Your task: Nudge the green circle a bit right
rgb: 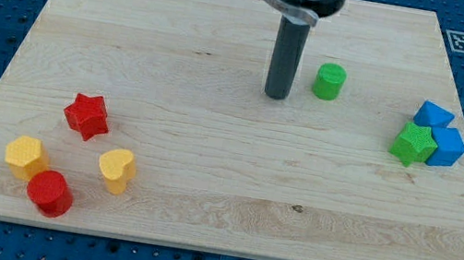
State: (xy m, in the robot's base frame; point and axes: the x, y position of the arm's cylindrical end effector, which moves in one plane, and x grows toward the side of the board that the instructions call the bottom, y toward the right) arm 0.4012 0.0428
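The green circle [329, 81] is a small green cylinder standing on the wooden board [204, 191], in the upper right part of the view. My tip [277, 95] rests on the board just to the left of the green circle and slightly lower in the view. A small gap separates them; they do not touch. The dark rod rises from the tip to the arm's head at the view's top.
A green star [413, 144], a blue triangle-like block [433, 115] and a blue block [448, 146] cluster at the right edge. At the lower left sit a red star [87, 115], a yellow hexagon [26, 156], a yellow heart [116, 169] and a red cylinder [49, 193].
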